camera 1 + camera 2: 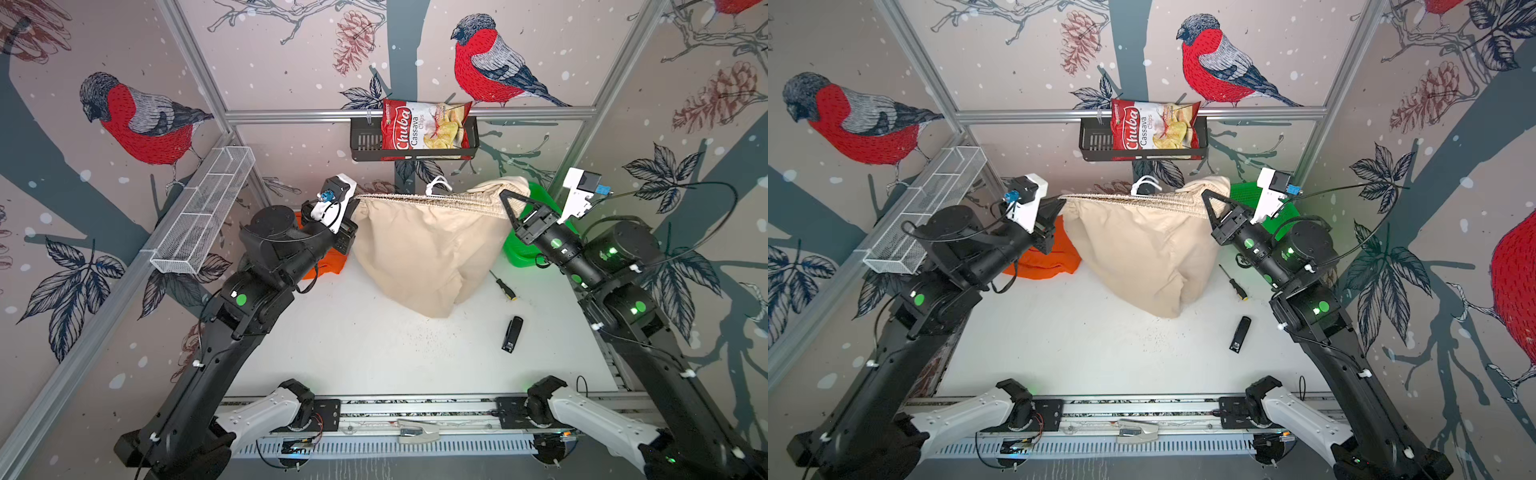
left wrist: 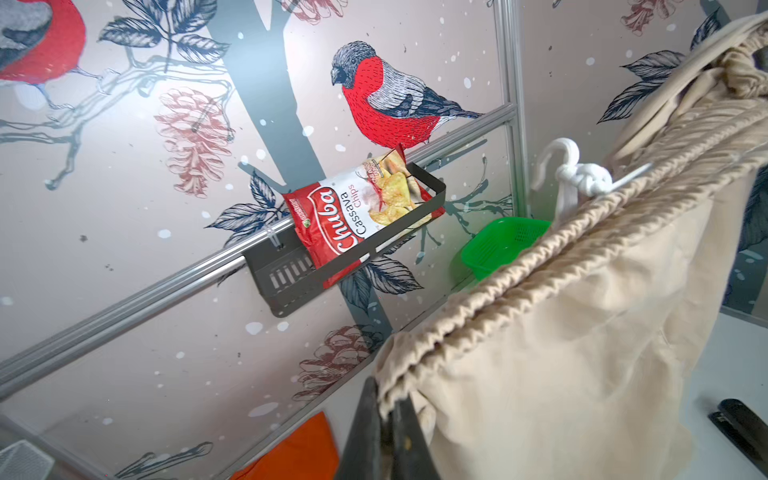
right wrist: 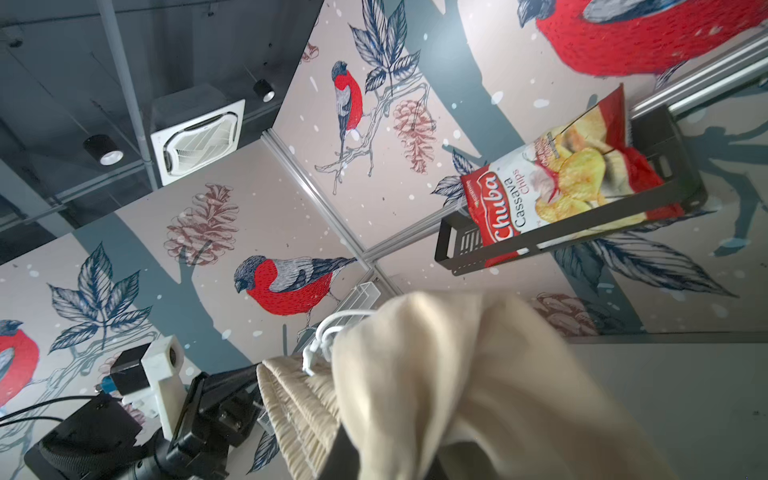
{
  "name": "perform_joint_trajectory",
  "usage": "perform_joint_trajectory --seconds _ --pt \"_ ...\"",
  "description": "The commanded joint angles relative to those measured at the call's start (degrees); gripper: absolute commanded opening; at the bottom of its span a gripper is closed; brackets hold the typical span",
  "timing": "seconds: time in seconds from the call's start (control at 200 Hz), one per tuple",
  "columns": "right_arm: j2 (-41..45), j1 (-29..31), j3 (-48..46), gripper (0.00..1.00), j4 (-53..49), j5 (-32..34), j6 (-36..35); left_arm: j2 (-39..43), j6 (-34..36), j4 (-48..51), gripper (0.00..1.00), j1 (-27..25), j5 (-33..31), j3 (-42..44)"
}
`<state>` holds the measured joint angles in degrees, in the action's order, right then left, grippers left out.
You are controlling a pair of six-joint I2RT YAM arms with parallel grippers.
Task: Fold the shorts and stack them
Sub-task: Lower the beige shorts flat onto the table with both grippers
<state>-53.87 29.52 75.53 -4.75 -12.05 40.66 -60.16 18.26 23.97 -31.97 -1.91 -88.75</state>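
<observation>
- Beige shorts (image 1: 428, 249) hang above the far half of the white table (image 1: 353, 353). Their gathered waistband (image 1: 428, 200) is pulled into a taut line between your two arms, and the leg ends sag until they appear to reach the tabletop.
- Your left gripper (image 1: 355, 203) is pinched tight on one end of that waistband. The left wrist view shows its fingers (image 2: 370, 428) closed narrowly on the elastic.
- Your right gripper (image 1: 505, 197) is clamped on the opposite end, where spare cloth bunches over it.
- Holding the two waist corners lets the weight of the cloth pull the pair flat. This reads as a spread before laying down, with no fold made yet.
- The white drawstring (image 1: 436, 185) loops up above the waistband, free of both grippers.
- Orange shorts (image 1: 1054, 257) lie crumpled on the table by your left arm, just beside the beige pair, so the stack is not begun.
- A screwdriver (image 1: 505, 286) and a black stapler (image 1: 512, 334) lie near the hanging hem on the right, and the green basket (image 1: 1246, 193) sits behind your right gripper. Lay the cloth clear of them.
</observation>
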Motion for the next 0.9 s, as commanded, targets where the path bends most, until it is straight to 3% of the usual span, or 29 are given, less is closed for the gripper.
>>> perform_joint_trajectory --seconds 0.0,0.145,0.275,0.435,0.53,0.67,0.785,0.896 --pt "-2.05 -0.28 -0.33 0.12 2.93 1.18 1.72 -1.39 3.88 3.62 0.00 1.31 -12.52 -2.04" --pt "-9.72 -0.56 0.28 0.13 7.56 -1.35 2.70 -6.46 6.13 3.57 0.00 4.60 -12.99 -5.59" --pt "-21.93 -1.82 5.20 0.13 14.06 -6.87 4.43 -12.52 9.79 1.98 0.00 8.10 -14.08 -11.16" --pt "-40.03 -3.39 21.25 0.11 19.57 -15.34 7.85 -21.54 13.90 6.62 0.00 9.75 -16.39 -28.10" --pt "-47.05 -3.50 30.12 0.11 19.59 -18.70 7.63 -22.00 15.52 9.06 0.00 9.31 -11.37 -34.07" --pt "-47.17 -5.37 26.22 0.12 23.17 -21.68 7.24 -14.06 18.70 6.86 0.00 7.48 -0.34 -23.35" --pt "-43.14 -9.40 12.09 0.13 27.96 -24.31 10.35 -6.84 19.29 4.72 0.00 4.99 7.12 -7.29" --pt "-39.43 -12.78 -2.75 0.13 29.44 -26.28 11.22 -3.09 15.14 0.62 0.00 -0.57 8.63 8.83"
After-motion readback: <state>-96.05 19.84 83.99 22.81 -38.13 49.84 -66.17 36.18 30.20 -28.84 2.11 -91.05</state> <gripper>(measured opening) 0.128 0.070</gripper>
